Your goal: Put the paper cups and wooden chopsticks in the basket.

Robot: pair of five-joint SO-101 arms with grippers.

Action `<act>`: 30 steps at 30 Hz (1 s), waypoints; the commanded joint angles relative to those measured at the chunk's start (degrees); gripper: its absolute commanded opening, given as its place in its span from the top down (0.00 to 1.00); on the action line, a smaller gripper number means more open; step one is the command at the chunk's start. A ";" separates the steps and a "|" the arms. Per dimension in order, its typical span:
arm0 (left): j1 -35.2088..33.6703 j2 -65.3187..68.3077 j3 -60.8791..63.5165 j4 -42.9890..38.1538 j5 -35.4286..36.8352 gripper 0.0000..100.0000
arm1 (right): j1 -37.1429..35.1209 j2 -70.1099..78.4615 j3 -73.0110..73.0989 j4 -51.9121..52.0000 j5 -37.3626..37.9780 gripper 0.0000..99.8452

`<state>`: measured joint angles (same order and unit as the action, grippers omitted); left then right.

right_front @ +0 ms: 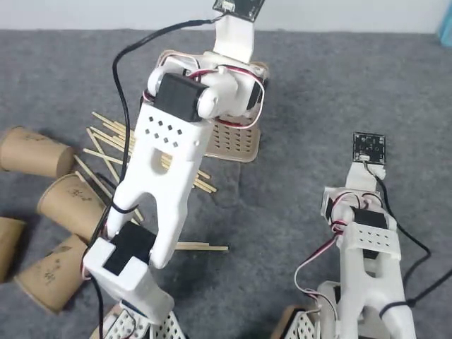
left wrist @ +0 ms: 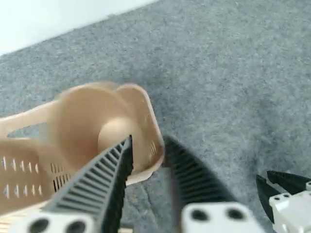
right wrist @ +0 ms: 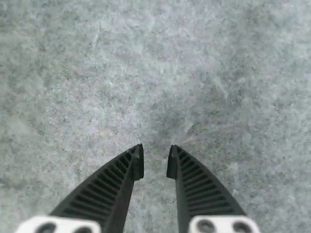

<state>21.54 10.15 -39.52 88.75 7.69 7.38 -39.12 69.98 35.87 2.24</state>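
Left arm [right_front: 166, 162] stretched over basket [right_front: 236, 145], tool [left wrist: 148, 141] parted

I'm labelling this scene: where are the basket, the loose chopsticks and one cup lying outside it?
basket [right_front: 236, 143], high view, its perforated part.
chopsticks [right_front: 113, 133], high view, middle of the loose pile.
cup [right_front: 70, 203], high view, side wall of one lying down.

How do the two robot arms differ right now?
The left arm stretches far out to the basket; the right arm sits folded near its base. The left gripper hangs over a paper cup at the basket, the right gripper over bare carpet. Both grippers are open.
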 commanded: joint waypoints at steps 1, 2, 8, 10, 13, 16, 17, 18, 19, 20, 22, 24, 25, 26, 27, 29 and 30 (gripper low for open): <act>-2.11 -2.29 -1.71 1.05 2.73 0.75 | 0.57 -2.51 -0.35 -1.63 0.97 0.91; -2.99 -3.25 -2.59 0.97 4.40 0.75 | 0.57 -2.51 -0.35 -1.63 0.97 0.91; -10.20 -12.84 -9.63 6.86 6.07 0.75 | 0.57 -2.51 -0.35 -1.63 1.05 0.91; -14.07 -16.26 -10.51 10.64 6.24 0.75 | 0.57 -2.51 -0.35 -1.63 1.05 0.91; -23.56 -21.54 -6.90 11.78 6.42 0.76 | 0.57 -2.51 -0.35 -1.63 1.05 0.91; -33.93 -25.32 -0.40 11.60 5.98 0.77 | 0.48 -2.51 -0.26 -1.63 1.05 0.91; -36.84 -25.76 2.07 11.60 5.80 0.77 | 0.48 -2.51 -0.26 -1.63 1.05 0.91; -39.38 -26.02 4.44 11.60 4.92 0.77 | 0.48 -2.51 -0.26 -1.63 1.05 0.91; -41.93 -26.02 6.73 11.60 3.52 0.77 | 0.48 -2.51 -0.26 -1.63 1.05 0.91; -44.31 -26.02 9.27 11.60 2.11 0.77 | 0.48 -2.51 0.00 -1.63 1.05 0.91; -48.53 -25.93 14.81 11.52 0.18 0.77 | 0.48 -2.51 0.09 -1.63 1.05 0.91; -51.52 -25.93 20.70 10.64 -1.67 0.77 | 0.48 -2.51 0.18 -1.63 1.05 0.91; -52.57 -25.93 23.34 9.85 -3.16 0.77 | 0.48 -2.51 0.18 -1.63 1.05 0.91; -53.54 -25.93 25.89 9.14 -5.19 0.77 | 0.48 -2.51 0.18 -1.63 1.05 0.91; -54.24 -25.93 28.35 8.18 -7.30 0.77 | 0.48 -2.51 0.18 -1.63 1.05 0.91; -55.65 -25.93 33.27 5.89 -11.87 0.77 | 0.48 -2.51 0.26 -1.54 1.05 0.91; -56.35 -25.93 35.74 4.57 -13.80 0.78 | 0.48 -2.51 0.26 -1.54 1.05 0.91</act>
<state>-32.70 -14.11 -9.10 96.92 -0.40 7.38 -39.12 70.42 35.87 2.24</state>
